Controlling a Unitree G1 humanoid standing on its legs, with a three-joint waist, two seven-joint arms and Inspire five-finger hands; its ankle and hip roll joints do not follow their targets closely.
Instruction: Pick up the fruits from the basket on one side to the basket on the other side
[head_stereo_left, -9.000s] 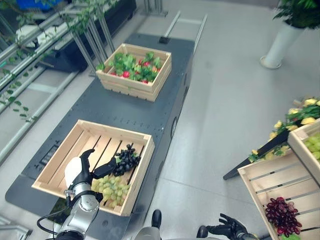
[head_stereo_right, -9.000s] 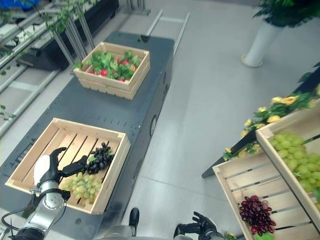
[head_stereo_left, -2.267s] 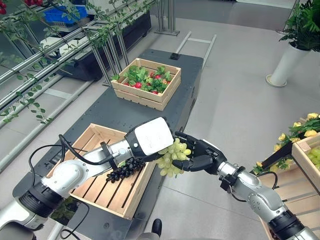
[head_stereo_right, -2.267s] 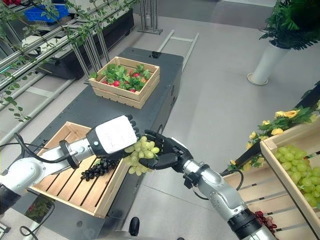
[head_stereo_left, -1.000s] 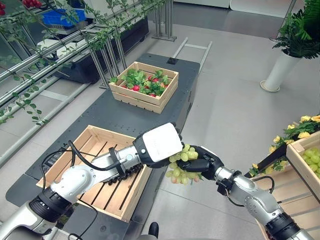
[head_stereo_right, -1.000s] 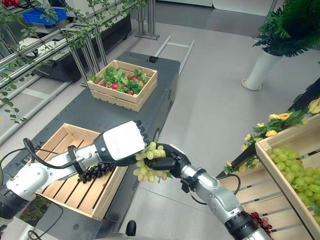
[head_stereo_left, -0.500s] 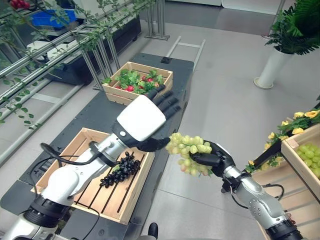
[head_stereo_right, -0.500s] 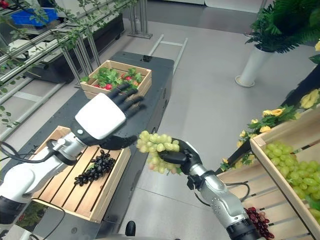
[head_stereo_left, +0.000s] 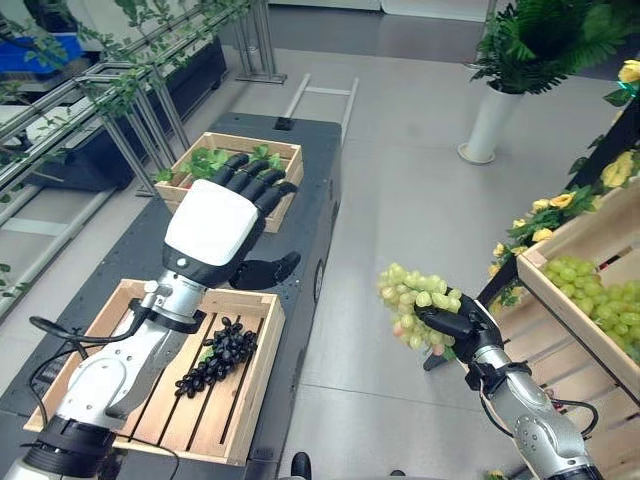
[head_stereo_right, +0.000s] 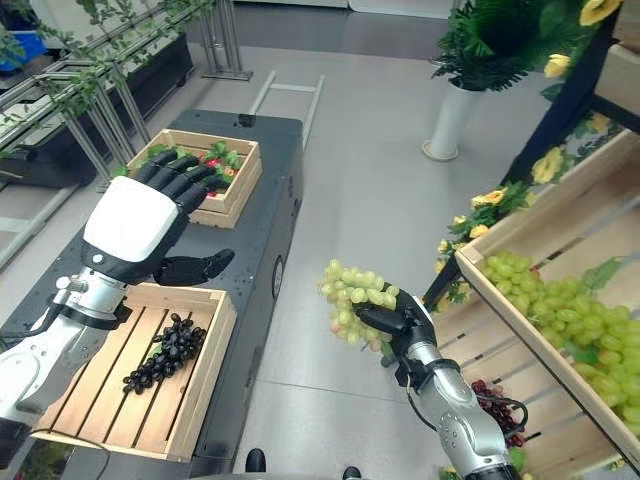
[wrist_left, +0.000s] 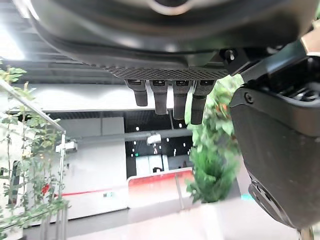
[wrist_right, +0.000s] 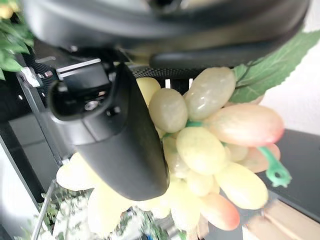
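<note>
— Lettering: can any be read?
— None can be made out.
— Right hand (head_stereo_right: 398, 327)?
— Curled round a green grape bunch (head_stereo_right: 352, 296), which is held in the air above the grey floor (head_stereo_left: 400, 190), between the dark cart (head_stereo_left: 300, 200) and the slanted wooden crates (head_stereo_right: 540, 330).
— Left hand (head_stereo_left: 225, 215)?
— Raised over the near crate (head_stereo_left: 255, 390) with fingers straight; nothing is held. Black grapes (head_stereo_left: 215, 355) are lying in that crate.

Even, bright lamp light; soft shadows on the floor (head_stereo_left: 400, 230). Wrist views blur close up, with washed-out glare behind the fingers (wrist_left: 173, 102).
</note>
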